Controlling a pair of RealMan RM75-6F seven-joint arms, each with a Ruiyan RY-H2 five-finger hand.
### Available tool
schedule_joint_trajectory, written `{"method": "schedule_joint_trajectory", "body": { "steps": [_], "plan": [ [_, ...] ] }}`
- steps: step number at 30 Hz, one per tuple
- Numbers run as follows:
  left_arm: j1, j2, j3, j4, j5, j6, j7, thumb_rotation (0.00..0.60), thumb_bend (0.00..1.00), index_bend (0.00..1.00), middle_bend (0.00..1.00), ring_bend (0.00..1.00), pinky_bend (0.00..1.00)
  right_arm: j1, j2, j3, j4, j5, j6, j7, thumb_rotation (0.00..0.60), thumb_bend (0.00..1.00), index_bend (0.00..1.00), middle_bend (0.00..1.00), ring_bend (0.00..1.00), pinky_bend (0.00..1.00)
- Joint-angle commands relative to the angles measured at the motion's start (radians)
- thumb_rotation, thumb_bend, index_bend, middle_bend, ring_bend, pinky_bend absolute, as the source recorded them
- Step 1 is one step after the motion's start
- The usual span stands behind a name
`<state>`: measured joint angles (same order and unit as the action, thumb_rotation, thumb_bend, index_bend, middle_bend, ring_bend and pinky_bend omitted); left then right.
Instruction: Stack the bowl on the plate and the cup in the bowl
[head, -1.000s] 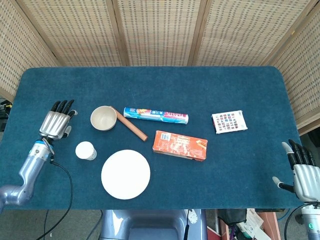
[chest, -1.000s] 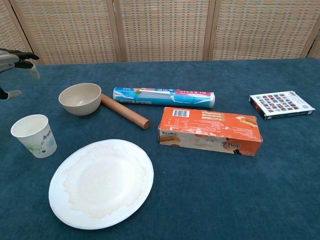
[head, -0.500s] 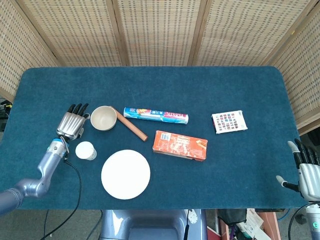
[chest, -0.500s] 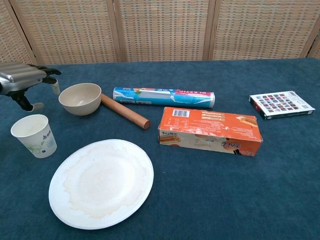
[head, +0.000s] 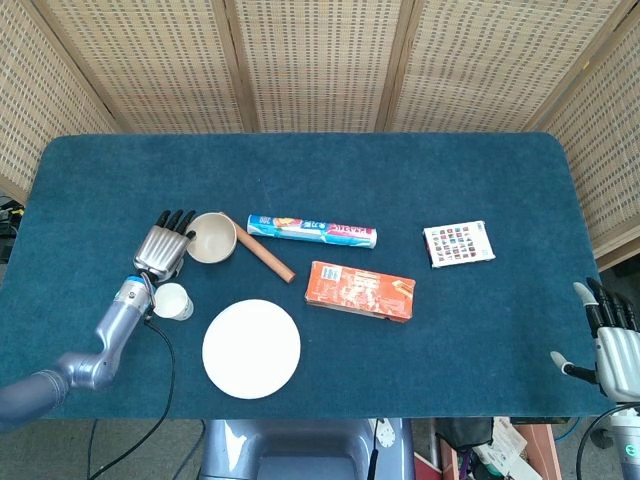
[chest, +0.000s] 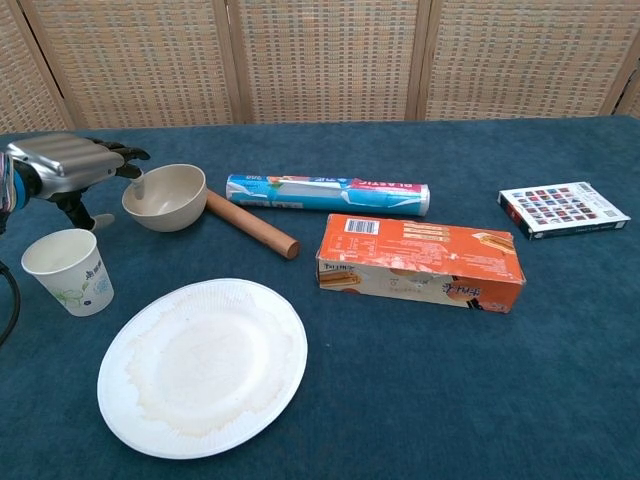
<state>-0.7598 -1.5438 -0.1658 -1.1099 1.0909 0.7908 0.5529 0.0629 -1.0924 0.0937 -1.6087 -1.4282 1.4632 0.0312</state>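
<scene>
Beige bowl (chest: 165, 196) tilted, left hand (chest: 68, 165) fingertips touching rim, fingers extended, holding nothing.

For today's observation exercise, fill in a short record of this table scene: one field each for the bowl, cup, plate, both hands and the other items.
bowl: beige bowl, tilted, the left hand's fingertips at its rim
cup: white paper cup, upright, near the table's left edge, apart from the plate
plate: white paper plate, bare, at the front of the table
left hand: left hand, touching the bowl, grip not yet clear
right hand: right hand, fingers apart, holding nothing, at the table's right edge
other items: wooden rod, plastic wrap box, orange box, card pack
</scene>
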Motion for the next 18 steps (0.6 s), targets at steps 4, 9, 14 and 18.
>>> {"method": "schedule_joint_trajectory", "body": {
  "steps": [4,9,14,18],
  "plan": [
    [-0.005,0.001,0.003,-0.003,0.011,0.014,-0.019,0.6,0.41,0.31,0.0,0.0,0.07,-0.002,0.001,0.0,-0.001,-0.001,0.003,0.004,0.6,0.14,0.0,0.0,0.0,0.0],
    [-0.013,-0.013,0.011,0.01,0.002,0.004,-0.016,0.6,0.41,0.35,0.01,0.0,0.07,-0.003,0.002,-0.001,-0.005,-0.005,0.004,0.006,0.6,0.14,0.0,0.0,0.0,0.0],
    [-0.018,-0.034,0.026,0.033,0.009,0.009,-0.006,0.6,0.42,0.4,0.02,0.0,0.07,-0.007,0.004,0.001,-0.007,-0.006,0.014,0.018,0.6,0.14,0.0,0.0,0.0,0.0],
    [-0.022,-0.056,0.03,0.057,0.016,0.02,-0.002,0.6,0.42,0.48,0.04,0.0,0.08,-0.009,0.005,0.002,-0.008,-0.011,0.021,0.024,0.6,0.14,0.0,0.0,0.0,0.0]
  ]
}}
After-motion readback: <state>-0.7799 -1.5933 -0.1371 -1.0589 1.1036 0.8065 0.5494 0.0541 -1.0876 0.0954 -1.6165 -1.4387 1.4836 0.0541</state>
